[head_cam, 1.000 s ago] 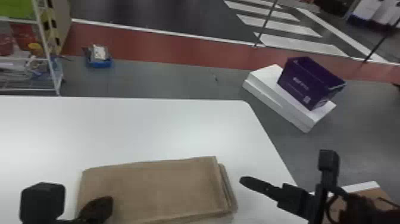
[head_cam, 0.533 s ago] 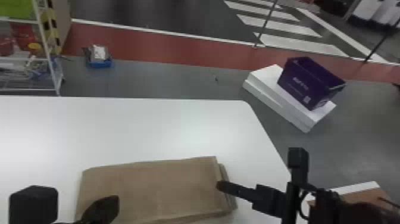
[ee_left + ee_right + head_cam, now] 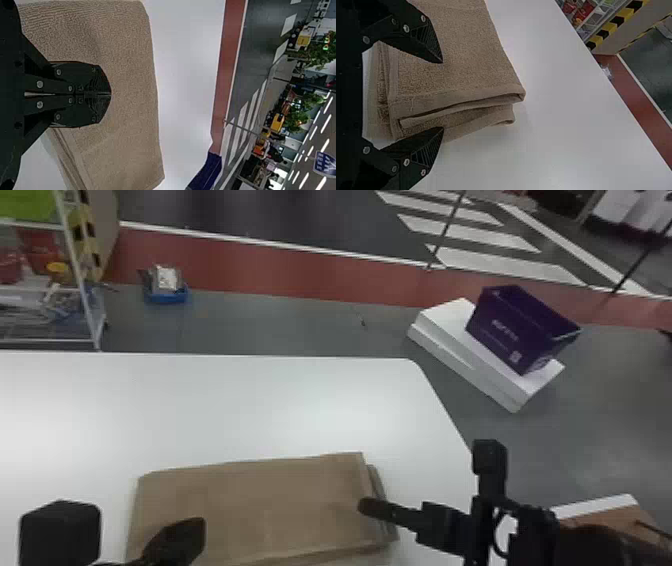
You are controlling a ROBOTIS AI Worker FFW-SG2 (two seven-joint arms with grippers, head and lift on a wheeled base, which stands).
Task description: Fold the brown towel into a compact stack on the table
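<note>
Brown towel [image 3: 260,505] folded up on the table [image 3: 240,405], right claw [image 3: 369,507] open at its edge
So the towel's lying flat in layers, around 7 o'clock in the head view, and the right claw is at about 3 o'clock from the middle of it, fingers [image 3: 425,152] spread wide, folded layers showing between them but nothing clamped. One of those fingers is over the cloth, can't tell if it's touching. The left claw [image 3: 180,535] is over at roughly 8 o'clock from the towel's middle, tips pressed together above the cloth, no fabric pinched that I can see, and honestly can't tell if it's touching either. Oh, and there's a purple bin [image 3: 520,330] on some white slabs [image 3: 450,335] off the table, between 2 and 3 o'clock
</note>
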